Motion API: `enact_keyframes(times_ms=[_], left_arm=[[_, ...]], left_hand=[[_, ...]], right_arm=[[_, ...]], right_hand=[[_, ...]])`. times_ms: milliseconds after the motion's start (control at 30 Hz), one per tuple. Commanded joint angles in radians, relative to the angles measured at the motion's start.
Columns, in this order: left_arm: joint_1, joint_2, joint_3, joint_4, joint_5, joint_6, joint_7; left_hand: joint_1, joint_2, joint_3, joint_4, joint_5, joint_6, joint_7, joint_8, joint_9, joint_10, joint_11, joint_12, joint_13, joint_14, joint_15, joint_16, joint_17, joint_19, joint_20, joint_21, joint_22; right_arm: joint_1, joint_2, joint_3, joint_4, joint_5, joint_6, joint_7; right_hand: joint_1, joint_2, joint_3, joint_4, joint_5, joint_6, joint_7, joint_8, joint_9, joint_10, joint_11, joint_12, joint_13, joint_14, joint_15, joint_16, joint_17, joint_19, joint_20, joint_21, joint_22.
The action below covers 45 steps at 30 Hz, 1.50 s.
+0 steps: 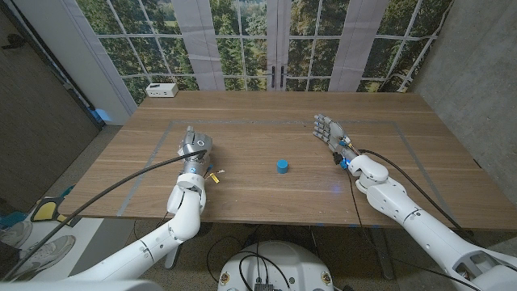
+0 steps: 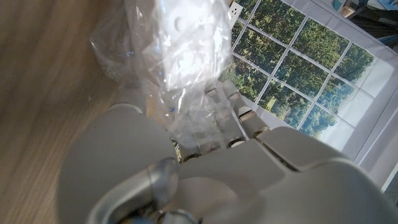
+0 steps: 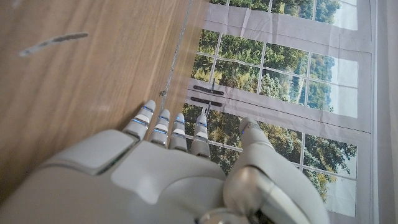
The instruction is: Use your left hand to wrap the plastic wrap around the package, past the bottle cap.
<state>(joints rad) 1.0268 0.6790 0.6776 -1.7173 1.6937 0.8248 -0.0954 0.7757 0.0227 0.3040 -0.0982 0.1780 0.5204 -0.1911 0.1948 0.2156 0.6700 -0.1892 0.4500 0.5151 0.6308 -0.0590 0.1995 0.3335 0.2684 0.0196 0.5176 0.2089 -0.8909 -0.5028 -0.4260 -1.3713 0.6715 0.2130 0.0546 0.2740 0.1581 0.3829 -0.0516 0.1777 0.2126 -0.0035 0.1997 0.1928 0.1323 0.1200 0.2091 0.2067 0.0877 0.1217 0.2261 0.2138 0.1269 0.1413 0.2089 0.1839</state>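
My left hand [image 1: 194, 149] stands over the left part of the table, well left of the blue bottle cap [image 1: 282, 166]. In the left wrist view its fingers [image 2: 233, 115] are curled around a crumpled bunch of clear plastic wrap [image 2: 180, 56] that reaches out over the wood. I cannot make out a separate package inside the wrap. My right hand [image 1: 331, 133] stands to the right of the cap and a little farther back, fingers straight and apart, holding nothing. The right wrist view shows its fingers [image 3: 168, 127] stretched over bare wood.
A white box [image 1: 162, 90] sits at the table's [image 1: 258, 198] far left corner. Faint tape lines [image 1: 242, 123] frame a rectangle on the wood. Behind the table are tall windows with trees beyond.
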Motion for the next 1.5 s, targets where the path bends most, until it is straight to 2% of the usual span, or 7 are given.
enact_keyframes(times_ms=[33,267,367,533,933,1300,1500], left_arm=[[0.023,0.041,0.014,-0.044,-0.066,0.036,0.1],[0.03,0.039,0.021,-0.051,0.05,0.071,-0.033],[0.022,0.014,0.016,-0.021,0.205,0.076,-0.191],[0.029,-0.027,-0.016,0.036,0.302,0.096,-0.211],[0.064,-0.121,-0.061,0.065,0.079,0.283,0.335],[0.073,-0.097,-0.101,0.016,0.278,0.178,0.032],[0.066,-0.119,-0.151,0.004,0.437,0.058,-0.249]], left_hand=[[-0.034,-0.009,-0.014,0.003,0.013,-0.083,0.004,-0.025,-0.01,-0.045,0.004,-0.011,-0.004,-0.028,-0.138,-0.009,-0.006,-0.012,0.003,-0.004,-0.001],[-0.058,-0.01,-0.019,0.007,0.017,-0.134,0.002,-0.023,-0.016,-0.127,0.02,-0.032,-0.005,-0.089,-0.122,-0.02,-0.012,-0.04,0.013,-0.015,-0.003],[-0.069,-0.016,-0.023,0.0,0.022,-0.213,0.005,-0.024,-0.02,-0.248,0.033,-0.065,-0.008,-0.212,-0.089,-0.03,-0.02,-0.092,0.031,-0.035,-0.003],[-0.065,-0.049,-0.036,-0.024,0.034,-0.292,0.015,-0.021,-0.021,-0.4,0.063,-0.11,-0.021,-0.37,-0.034,-0.033,-0.045,-0.157,0.064,-0.062,-0.005],[-0.015,0.067,0.021,-0.031,0.022,-0.314,0.046,0.002,-0.02,-0.455,0.091,-0.144,-0.062,-0.403,-0.019,0.004,-0.092,-0.109,0.042,-0.047,-0.007],[-0.001,0.069,0.03,-0.045,0.012,-0.308,0.036,0.005,-0.021,-0.432,0.086,-0.15,-0.078,-0.376,-0.03,0.009,-0.113,-0.109,0.053,-0.047,-0.008],[-0.061,0.021,-0.013,-0.031,-0.002,-0.364,0.026,-0.011,-0.022,-0.501,0.098,-0.201,-0.105,-0.483,-0.002,-0.02,-0.136,-0.182,0.066,-0.08,-0.01]], right_arm=[[0.0,0.005,0.002,0.009,0.005,0.013,0.011],[-0.005,-0.001,0.003,-0.002,0.002,0.015,0.011],[-0.001,-0.004,-0.001,0.002,-0.005,0.023,0.021],[0.01,0.001,-0.008,0.024,-0.011,0.044,0.048],[0.011,0.004,-0.008,0.023,-0.008,0.041,0.047],[0.036,0.018,-0.018,0.068,-0.014,0.072,0.09],[0.039,0.024,-0.02,0.087,-0.016,0.092,0.105]], right_hand=[[0.001,-0.006,0.002,0.002,0.003,0.006,0.001,-0.001,0.002,0.006,-0.001,0.003,0.003,0.004,0.006,0.004,0.002,0.006,0.007,0.008,0.002],[0.0,-0.005,0.002,0.002,0.003,0.007,0.0,-0.001,0.002,0.005,0.001,0.002,0.003,0.005,0.007,0.005,0.002,0.006,0.007,0.008,0.002],[0.0,-0.006,0.002,0.002,0.003,0.007,0.0,-0.001,0.002,0.007,0.004,0.003,0.003,0.008,0.005,0.005,0.002,0.007,0.008,0.008,0.002],[0.0,-0.009,0.001,0.0,0.003,0.008,0.001,-0.001,0.002,0.008,0.003,0.003,0.002,0.01,0.007,0.006,0.002,0.01,0.012,0.009,0.002],[0.001,-0.017,-0.002,-0.003,0.002,0.008,0.002,-0.001,0.002,0.009,0.005,0.003,0.002,0.019,0.006,0.008,0.0,0.012,0.017,0.01,0.002],[0.0,-0.02,-0.004,-0.006,0.001,0.006,0.002,-0.002,0.002,0.01,0.004,0.003,0.002,0.023,0.006,0.008,0.0,0.013,0.02,0.009,0.002],[-0.001,-0.023,-0.005,-0.007,0.0,0.006,0.002,-0.002,0.002,0.011,0.005,0.003,0.002,0.028,0.006,0.009,-0.001,0.014,0.022,0.009,0.002]])
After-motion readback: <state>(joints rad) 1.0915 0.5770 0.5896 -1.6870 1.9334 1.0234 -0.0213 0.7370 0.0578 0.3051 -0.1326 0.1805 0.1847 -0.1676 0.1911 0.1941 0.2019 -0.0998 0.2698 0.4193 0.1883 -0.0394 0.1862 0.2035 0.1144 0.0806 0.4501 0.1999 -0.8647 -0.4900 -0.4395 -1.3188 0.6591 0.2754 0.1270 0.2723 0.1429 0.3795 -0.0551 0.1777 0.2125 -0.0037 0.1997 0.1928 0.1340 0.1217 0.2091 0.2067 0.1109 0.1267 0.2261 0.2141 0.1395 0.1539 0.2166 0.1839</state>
